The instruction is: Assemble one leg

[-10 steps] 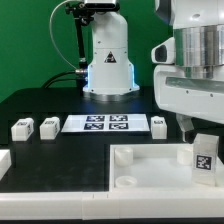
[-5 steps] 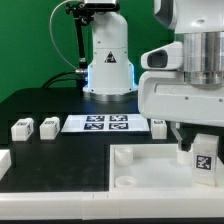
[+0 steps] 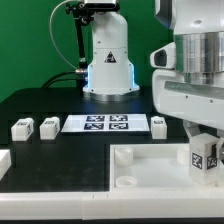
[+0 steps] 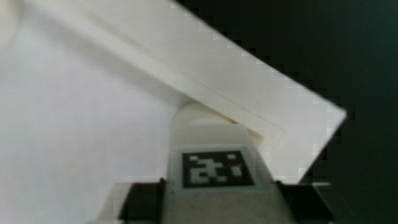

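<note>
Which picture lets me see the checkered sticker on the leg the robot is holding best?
The wrist view: the tag on the leg faces that camera, large and central. The exterior view shows the same leg small at its right edge, tag angled.

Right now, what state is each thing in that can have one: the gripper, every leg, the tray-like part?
gripper: shut on the held leg.
held leg: upright, tag showing, over the tray-like part's corner at the exterior view's right.
tray-like part: flat on the table.
three loose legs: lying untouched beside the marker board.

Tabletop open centrally; three legs, marker board behind.
</note>
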Controlling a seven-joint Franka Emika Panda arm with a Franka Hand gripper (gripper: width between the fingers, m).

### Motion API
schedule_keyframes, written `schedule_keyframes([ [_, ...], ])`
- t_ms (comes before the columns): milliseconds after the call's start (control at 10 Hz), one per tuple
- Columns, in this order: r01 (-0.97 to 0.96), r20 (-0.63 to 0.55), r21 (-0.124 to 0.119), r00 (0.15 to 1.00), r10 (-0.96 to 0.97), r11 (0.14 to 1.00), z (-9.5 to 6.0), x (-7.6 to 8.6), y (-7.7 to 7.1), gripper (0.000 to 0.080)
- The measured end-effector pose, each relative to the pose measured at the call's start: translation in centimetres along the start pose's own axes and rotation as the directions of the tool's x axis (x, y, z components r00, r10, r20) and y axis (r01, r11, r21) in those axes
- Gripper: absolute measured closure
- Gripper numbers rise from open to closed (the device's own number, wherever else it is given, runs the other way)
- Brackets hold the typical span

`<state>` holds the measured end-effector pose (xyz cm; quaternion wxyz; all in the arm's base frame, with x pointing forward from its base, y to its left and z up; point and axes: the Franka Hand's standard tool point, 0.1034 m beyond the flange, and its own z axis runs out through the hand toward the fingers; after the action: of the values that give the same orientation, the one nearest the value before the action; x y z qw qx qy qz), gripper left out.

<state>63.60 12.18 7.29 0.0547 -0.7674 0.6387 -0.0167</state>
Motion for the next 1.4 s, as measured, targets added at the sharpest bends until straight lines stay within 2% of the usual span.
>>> schedule_keyframes([
  [100,-0.206,0.019,0.007,0.978,0.206,0.979,0.16,0.06,-0.05,0.0508],
  [200,-0.263,0.025,0.012,0.965,0.262,0.965,0.25,0.08,0.0,0.0508],
  [500,-0.151,0.023,0.012,0.988,0.151,0.988,0.3,0.03,0.07,0.0508],
  [600,0.091,0.021,0.01,0.996,-0.091,0.996,0.37,-0.18,0.14,0.0508],
  [700,0.237,0.02,0.007,0.971,-0.237,0.971,0.43,-0.21,0.21,0.0398],
  [800,0.267,0.018,0.007,0.964,-0.267,0.964,0.43,-0.15,0.21,0.0265],
  [900,0.388,0.015,0.008,0.921,-0.388,0.921,0.43,-0.06,0.21,0.0265],
  [1000,0.489,0.014,0.01,0.872,-0.489,0.872,0.43,-0.02,0.21,0.0169],
  [1100,0.58,0.013,0.011,0.814,-0.58,0.814,0.42,0.0,0.21,0.0155],
  [1200,0.783,-0.006,-0.028,0.622,-0.783,0.622,0.37,0.03,0.25,0.0151],
  [1300,0.891,-0.009,-0.05,0.452,-0.892,0.452,0.23,-0.33,0.11,0.0151],
  [1400,0.969,0.003,-0.06,0.239,-0.971,0.239,0.32,-0.46,0.16,0.015],
])
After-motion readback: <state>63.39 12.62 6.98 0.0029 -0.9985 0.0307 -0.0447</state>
